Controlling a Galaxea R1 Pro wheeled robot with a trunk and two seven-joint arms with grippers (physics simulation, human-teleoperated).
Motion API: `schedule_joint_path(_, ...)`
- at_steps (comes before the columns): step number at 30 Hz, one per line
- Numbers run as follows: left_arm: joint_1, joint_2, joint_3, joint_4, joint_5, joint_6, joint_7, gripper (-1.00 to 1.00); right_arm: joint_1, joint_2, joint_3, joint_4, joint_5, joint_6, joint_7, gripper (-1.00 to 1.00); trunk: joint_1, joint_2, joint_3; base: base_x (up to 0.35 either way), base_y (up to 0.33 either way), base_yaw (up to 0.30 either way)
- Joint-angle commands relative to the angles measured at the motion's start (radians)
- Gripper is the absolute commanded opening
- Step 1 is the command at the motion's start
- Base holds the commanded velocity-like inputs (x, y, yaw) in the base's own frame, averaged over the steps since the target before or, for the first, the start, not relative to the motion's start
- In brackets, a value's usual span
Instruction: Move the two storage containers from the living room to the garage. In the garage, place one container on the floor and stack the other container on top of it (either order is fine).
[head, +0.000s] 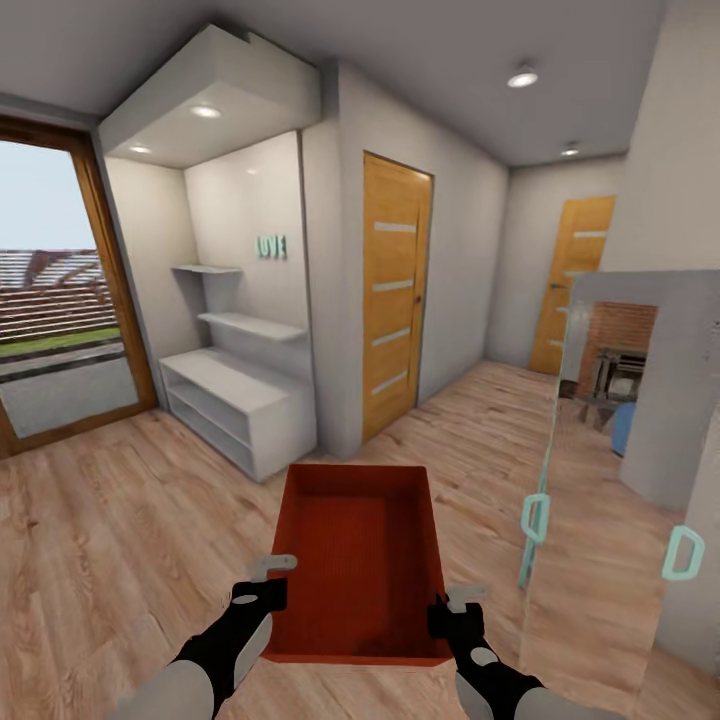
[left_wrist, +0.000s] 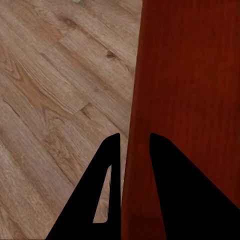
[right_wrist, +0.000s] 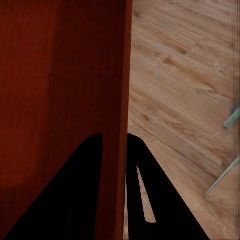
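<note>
Container (head: 362, 560) carried, hallway.
Left pincer (head: 270, 580) and right pincer (head: 455, 607) each clamped its side walls; white shelf unit (head: 235, 400) ahead, frame centre-left.

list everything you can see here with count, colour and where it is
storage container: one, orange-red, held up in front of the robot over the wood-plank floor, open top up
wood-plank floor: one, light wood, across the room and hallway
doors: two, orange wood with pale slats, one on the wall ahead, one at the hallway's far end
white shelf unit: one, low, in the alcove ahead at left, two wall shelves above it
window: one, wood-framed, far left
brick fireplace: one, red, seen in the panel at right
left gripper: one, black, its fingers either side of the container's left wall
right gripper: one, black, its fingers either side of the container's right wall
</note>
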Motion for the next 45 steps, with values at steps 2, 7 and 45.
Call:
schedule_joint_path(2, 0.000, 0.001, -0.007, -0.002, -0.004, 0.008, 0.022, -1.00, -0.002, 0.000, -0.020, 0.002, -0.023, -0.009, -0.010, -1.00, 0.001, -0.001, 0.000, 0.321, 0.019, -0.218)
schedule_joint_path(7, 0.000, 0.001, -0.007, -0.002, -0.004, 0.008, 0.022, -1.00, -0.002, 0.000, -0.021, 0.002, -0.023, -0.009, -0.010, -1.00, 0.001, -0.001, 0.003, 0.321, 0.098, -0.213)
schedule_joint_path(45, 0.000, 0.001, -0.006, -0.002, -0.002, 0.008, 0.022, -1.00, -0.002, -0.004, -0.019, 0.002, -0.021, -0.009, -0.006, -1.00, 0.001, -0.001, 0.004, 0.302, 0.212, -0.190)
